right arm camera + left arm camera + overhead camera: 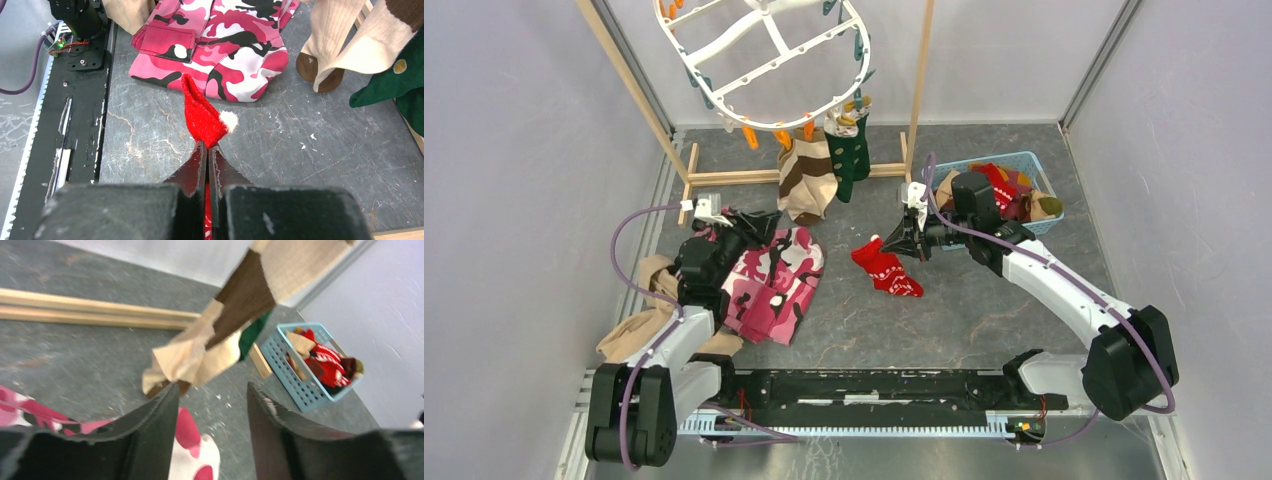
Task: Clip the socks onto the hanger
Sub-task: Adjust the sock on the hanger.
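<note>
Top external view: a brown-striped sock (804,180) and a green sock (849,155) were clipped to the hanger (769,50) at 12 o'clock, a red sock (887,268) was pinched by the closed right gripper (206,146) near centre, the left gripper (212,395) was parted and empty, and others were left in the basket (984,160).

The hanger (776,36) is white, its clips (751,135) orange and teal. The banded sock (804,178) shows broad brown and cream patches, and the green sock (849,160) is dark green. The red sock (886,268) carries white patterning. The garment (774,280) is pink camouflage with black and white blotches. The basket (300,387) is light blue and the desk (984,310) is mottled grey.
</note>
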